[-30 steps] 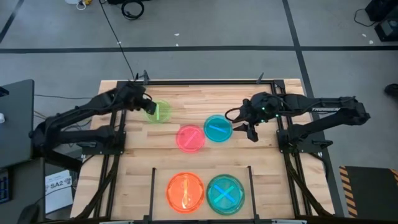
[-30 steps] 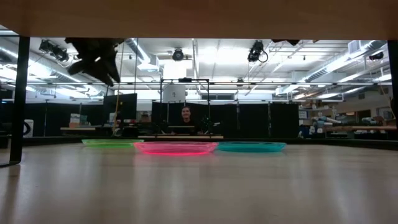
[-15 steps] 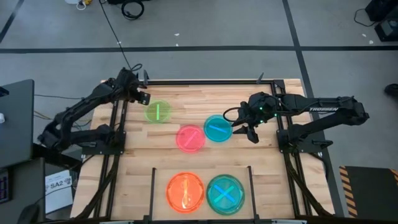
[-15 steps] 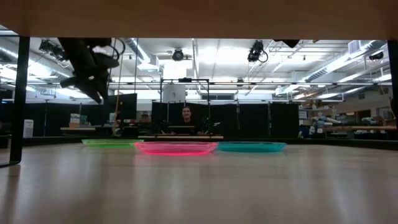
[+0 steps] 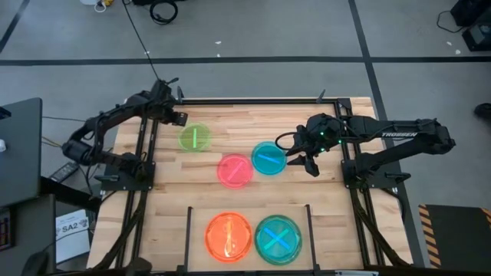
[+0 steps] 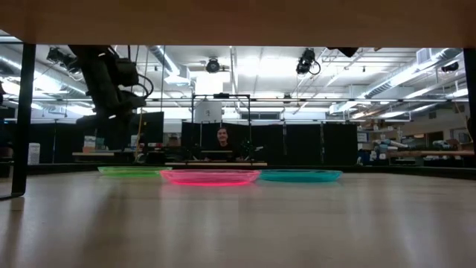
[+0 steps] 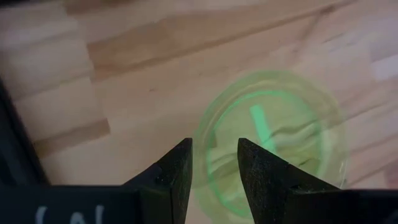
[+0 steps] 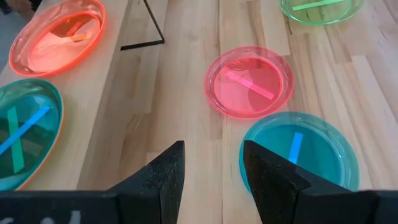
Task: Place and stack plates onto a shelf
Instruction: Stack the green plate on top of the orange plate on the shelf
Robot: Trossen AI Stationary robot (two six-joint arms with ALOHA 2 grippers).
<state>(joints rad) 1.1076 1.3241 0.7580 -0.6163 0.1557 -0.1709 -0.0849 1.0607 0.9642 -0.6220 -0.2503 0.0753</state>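
Floor placard [image 5: 70, 228] "SA2"; arm "TROSSEN"

Glossy plastic on pale wood

The plates [image 5: 235, 170] are seen as translucent, glossy neon plastic; the desk [image 5: 230, 123] is formed of smooth, jointed pale wood strips; the shelf [image 5: 189, 230] is pale wood with thin black supports.

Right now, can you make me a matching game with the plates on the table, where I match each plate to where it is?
Plates:
1. green plate
2. pink plate
3. lone cyan plate
4. orange stack

Places:
A. nearest the right gripper
B. on the shelf, beside a cyan stack
C. nearest the left gripper
D. between the green and cyan plates

Pairs: 1-C, 2-D, 3-A, 4-B
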